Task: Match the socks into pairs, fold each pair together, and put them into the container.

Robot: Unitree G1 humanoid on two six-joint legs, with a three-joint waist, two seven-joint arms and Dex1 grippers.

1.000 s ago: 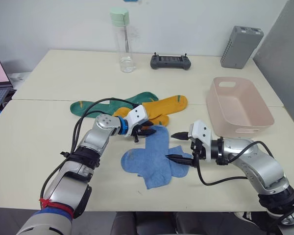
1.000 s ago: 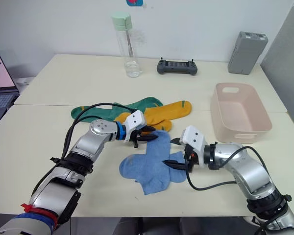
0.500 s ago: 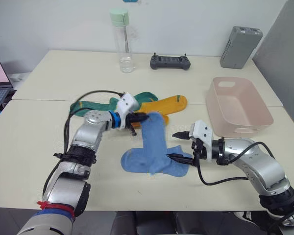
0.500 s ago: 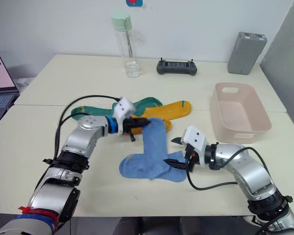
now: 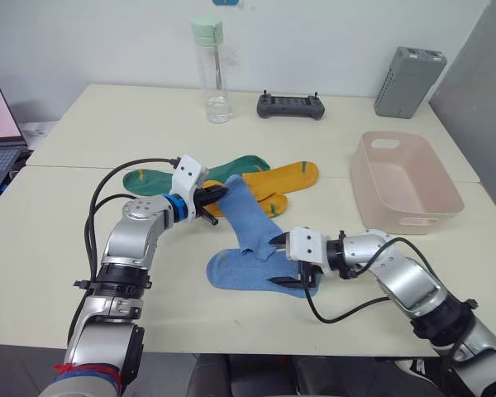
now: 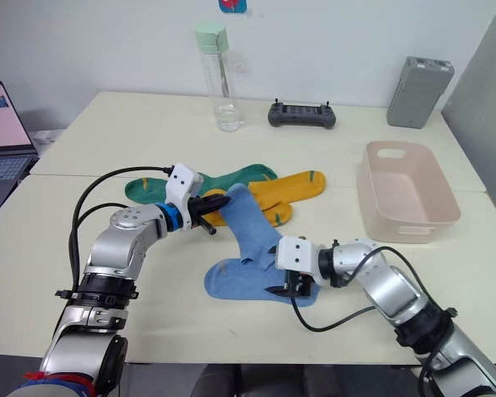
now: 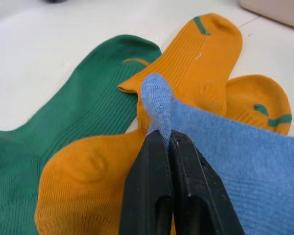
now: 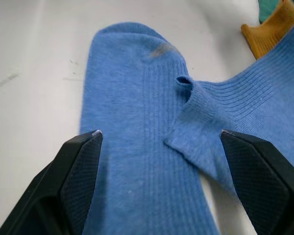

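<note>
Cream table (image 5: 58, 248), white wall behind.
- Left gripper (image 5: 217, 193): fingers pinched onto the tip of one blue sock (image 5: 252, 223), lifting that end; yellow socks (image 5: 285, 179) and green sock (image 5: 149, 179) lie just beyond it.
- Right gripper (image 5: 283, 260): fingers spread wide over the flat blue sock (image 5: 244, 273), gripping nothing.
- Container (image 5: 409, 186): well apart, past the right arm.
- Step: pairing the blue socks. Next likely needs the held sock laid along the flat one, then a fold.
</note>
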